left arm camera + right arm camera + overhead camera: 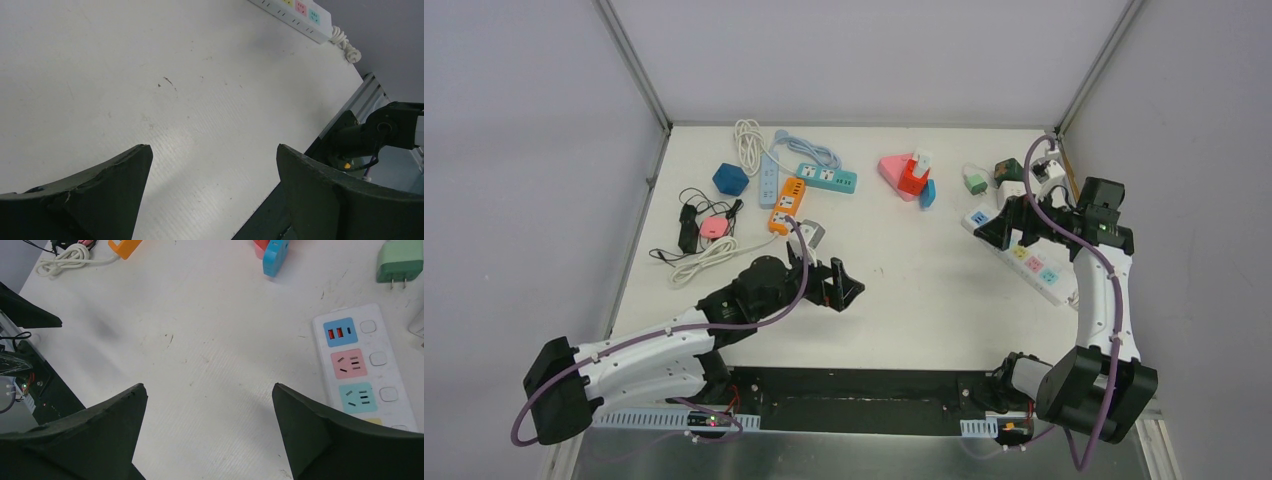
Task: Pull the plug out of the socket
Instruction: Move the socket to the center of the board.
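Note:
A pink triangular socket (892, 168) lies at the back centre with a red plug (912, 178) standing in it. My left gripper (844, 285) is open and empty over bare table at front centre-left, far from that socket; its wrist view (212, 147) shows only table between the jaws. My right gripper (1004, 228) is open and empty, hovering by the left end of a white power strip (1028, 260) with coloured outlets. In the right wrist view the gripper (208, 386) is over bare table and the strip (365, 370) lies to its right.
An orange strip (787, 203), a teal strip (826, 177), a blue cube (730, 179), a coiled white cable (709, 258) and black cords lie at back left. A blue adapter (927, 193) and a green adapter (975, 183) lie near the pink socket. More adapters sit at back right.

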{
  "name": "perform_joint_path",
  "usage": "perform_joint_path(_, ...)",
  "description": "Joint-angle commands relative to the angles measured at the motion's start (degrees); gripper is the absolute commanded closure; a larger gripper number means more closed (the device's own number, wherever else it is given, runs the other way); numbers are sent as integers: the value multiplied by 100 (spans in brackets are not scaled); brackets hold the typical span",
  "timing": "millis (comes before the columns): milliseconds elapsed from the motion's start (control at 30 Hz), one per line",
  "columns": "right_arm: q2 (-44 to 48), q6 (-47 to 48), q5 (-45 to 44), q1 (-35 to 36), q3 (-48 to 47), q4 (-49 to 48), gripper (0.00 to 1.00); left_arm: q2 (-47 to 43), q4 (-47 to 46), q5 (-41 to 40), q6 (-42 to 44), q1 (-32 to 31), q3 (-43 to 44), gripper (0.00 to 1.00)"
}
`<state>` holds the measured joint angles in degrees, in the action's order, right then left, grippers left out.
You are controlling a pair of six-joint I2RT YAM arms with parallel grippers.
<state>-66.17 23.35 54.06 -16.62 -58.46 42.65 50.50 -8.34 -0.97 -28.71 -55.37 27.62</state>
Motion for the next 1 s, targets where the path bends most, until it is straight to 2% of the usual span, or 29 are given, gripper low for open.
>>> perform_joint_path(0, 110, -352, 398, -6, 60, -440, 0, -164, -52, 37, 312, 88, 361, 1)
perform_joint_path(233, 23, -593, 601, -16, 44, -560, 0, -90, 295, 36, 661, 153, 715, 1)
perform_joint_path(333, -44, -1057, 551, -42, -95, -688, 0, -102, 342, 52, 769, 237, 785, 1)
perform_joint_path(400, -126, -927, 542, -55, -264, -487, 0, -151, 376, 310, 847, 381, 833, 1)
perform_joint_path(567, -566, -323, 919, -54, -450, 69, 0, -250, 604, 1376, 715, 1214, 1039, 1)
perform_joint_path(633, -847, 273, 1029, -56, -680, 825, 0, -176, 792, 1701, 713, 1498, 1286, 1)
perform_joint_path(700, -1023, 518, 990, -48, -882, 1123, 0, -52, 1164, 1994, 729, 1777, 1517, 1)
perform_joint_path(800, -954, 458, 643, 17, -858, 952, 0, 102, 1592, 2351, 816, 2180, 1858, 1)
perform_joint_path(967, -487, -34, -332, 235, -668, 7, 0, 246, 2369, 2625, 1164, 2879, 2291, 1)
